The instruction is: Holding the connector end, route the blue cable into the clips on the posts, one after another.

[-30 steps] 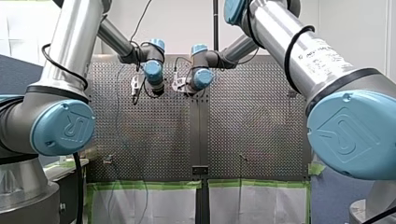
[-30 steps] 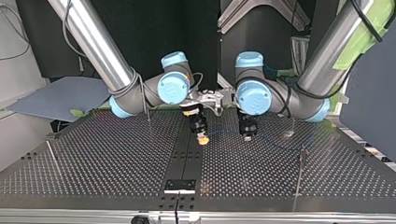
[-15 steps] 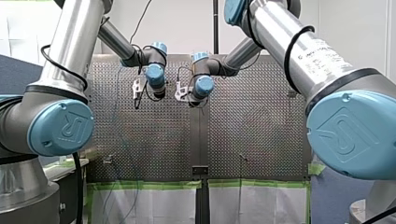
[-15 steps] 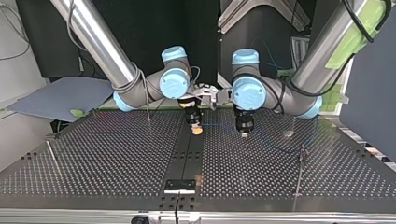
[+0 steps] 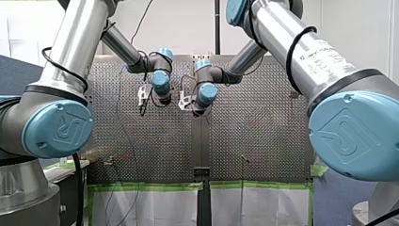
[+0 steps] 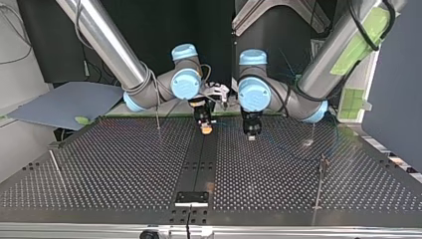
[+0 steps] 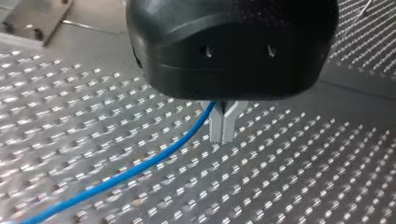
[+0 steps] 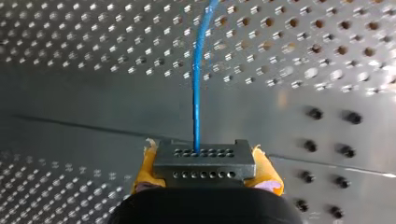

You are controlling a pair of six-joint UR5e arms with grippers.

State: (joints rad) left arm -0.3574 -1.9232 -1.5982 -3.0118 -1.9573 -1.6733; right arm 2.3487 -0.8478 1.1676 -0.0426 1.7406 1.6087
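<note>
Right gripper [image 8: 204, 173]: is clamping the connector [image 8: 204, 161] btwn its yellow pads [image 8: 264, 170], one pad on each side.
Connector: grey block w/ two rows of small holes, is sitting crosswise in the pads.
Cable [image 8: 196, 88]: blue, is leaving one of the connector's holes and running straight ahead of the right gripper over the table [image 8: 327, 60].
Left gripper [image 7: 222, 125]: metal fingers [image 7: 216, 126] are pressing together at the tips. The cable is passing thru the notch at their base and trailing off low over the table's holes.
Both grippers, top view: are hanging side by side over the table's far part, close but apart. The right gripper is over the dark centre strip, the left gripper just to its right.
Posts: thin rods are standing upright, one [image 6: 318, 188] near right in top view, one [image 6: 158, 115] far left. Clips too small to make out.
</note>
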